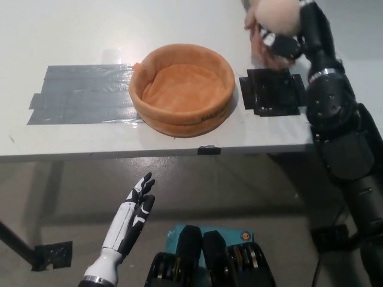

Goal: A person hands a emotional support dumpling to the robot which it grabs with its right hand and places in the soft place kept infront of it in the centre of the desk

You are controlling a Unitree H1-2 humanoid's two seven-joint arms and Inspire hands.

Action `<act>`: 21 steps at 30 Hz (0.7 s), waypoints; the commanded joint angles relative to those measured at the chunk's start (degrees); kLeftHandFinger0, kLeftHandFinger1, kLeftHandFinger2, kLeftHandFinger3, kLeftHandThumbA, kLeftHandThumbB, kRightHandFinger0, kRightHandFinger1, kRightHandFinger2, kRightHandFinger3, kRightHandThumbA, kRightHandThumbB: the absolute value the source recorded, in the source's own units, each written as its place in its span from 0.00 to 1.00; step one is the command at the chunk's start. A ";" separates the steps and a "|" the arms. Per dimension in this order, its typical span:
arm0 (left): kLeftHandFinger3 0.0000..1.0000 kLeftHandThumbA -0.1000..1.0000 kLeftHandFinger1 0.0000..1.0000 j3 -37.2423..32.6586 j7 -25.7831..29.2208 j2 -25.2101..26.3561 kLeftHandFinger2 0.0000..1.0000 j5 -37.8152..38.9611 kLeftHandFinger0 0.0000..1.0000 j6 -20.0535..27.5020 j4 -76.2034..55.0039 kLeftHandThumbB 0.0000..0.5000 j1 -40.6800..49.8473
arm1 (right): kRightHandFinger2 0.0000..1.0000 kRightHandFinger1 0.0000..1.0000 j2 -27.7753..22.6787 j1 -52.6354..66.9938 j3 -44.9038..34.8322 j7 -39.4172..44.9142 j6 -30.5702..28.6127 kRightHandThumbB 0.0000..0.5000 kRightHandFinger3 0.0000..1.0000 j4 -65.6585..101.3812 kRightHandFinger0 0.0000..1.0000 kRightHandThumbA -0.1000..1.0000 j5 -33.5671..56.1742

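One dumpling (pixel 279 14), cut off by the frame's top, is clamped in the right hand (pixel 286 37) over the desk's (pixel 72 36) far right edge, person's hand (pixel 258 37) half hidden behind; one soft orange basket (pixel 182 89) centre; left hand (pixel 135 206) open below the near edge.

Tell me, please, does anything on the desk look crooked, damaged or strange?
Nothing is spilled or broken. The grey tape patch left of the orange soft bowl is laid in uneven, overlapping strips with ragged edges, and the black tape patch on its right is rough-edged too. The bowl sits upright and is empty.
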State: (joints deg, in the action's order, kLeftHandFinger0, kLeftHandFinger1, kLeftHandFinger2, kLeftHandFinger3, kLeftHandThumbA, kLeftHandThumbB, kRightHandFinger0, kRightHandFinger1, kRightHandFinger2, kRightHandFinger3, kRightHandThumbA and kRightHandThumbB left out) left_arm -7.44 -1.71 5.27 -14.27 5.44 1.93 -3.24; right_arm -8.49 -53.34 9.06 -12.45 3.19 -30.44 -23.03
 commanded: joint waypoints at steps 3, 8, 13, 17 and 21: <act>1.00 1.00 1.00 -0.25 0.01 0.36 1.00 -0.07 1.00 1.83 -0.73 0.22 -0.52 | 0.89 0.46 4.02 -4.19 4.27 1.62 -2.23 0.33 0.87 4.15 0.01 0.00 -2.31; 1.00 1.00 1.00 -0.27 -0.15 0.09 1.00 0.10 1.00 0.83 -1.28 0.26 -0.31 | 0.79 0.37 7.20 -5.40 6.68 -0.27 -4.55 0.34 0.87 -2.61 0.00 0.00 -3.12; 1.00 1.00 1.00 -0.45 -0.32 0.30 1.00 -0.17 1.00 0.85 -1.42 0.20 -0.65 | 0.77 0.33 9.11 -6.73 8.28 -0.14 -5.31 0.34 0.74 -9.76 0.00 0.00 -3.13; 1.00 1.00 1.00 -0.51 -0.64 0.41 1.00 -0.10 1.00 0.14 -2.08 0.21 -0.76 | 1.00 1.00 8.44 -7.17 10.08 9.39 -0.30 0.72 1.00 -10.34 0.73 0.43 -1.72; 1.00 1.00 1.00 -0.50 -0.56 0.31 1.00 -0.10 1.00 -0.12 -2.12 0.23 -0.83 | 1.00 1.00 7.21 -7.21 12.58 14.35 1.62 0.90 1.00 -10.78 1.00 0.72 -2.55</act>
State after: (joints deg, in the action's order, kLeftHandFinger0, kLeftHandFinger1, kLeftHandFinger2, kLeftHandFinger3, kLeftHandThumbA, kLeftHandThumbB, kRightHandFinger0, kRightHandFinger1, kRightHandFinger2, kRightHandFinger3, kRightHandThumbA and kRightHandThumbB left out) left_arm -7.67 -1.77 5.29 -14.28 5.21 1.88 -3.25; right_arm -0.18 -56.14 19.92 -5.80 2.51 -41.76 -25.03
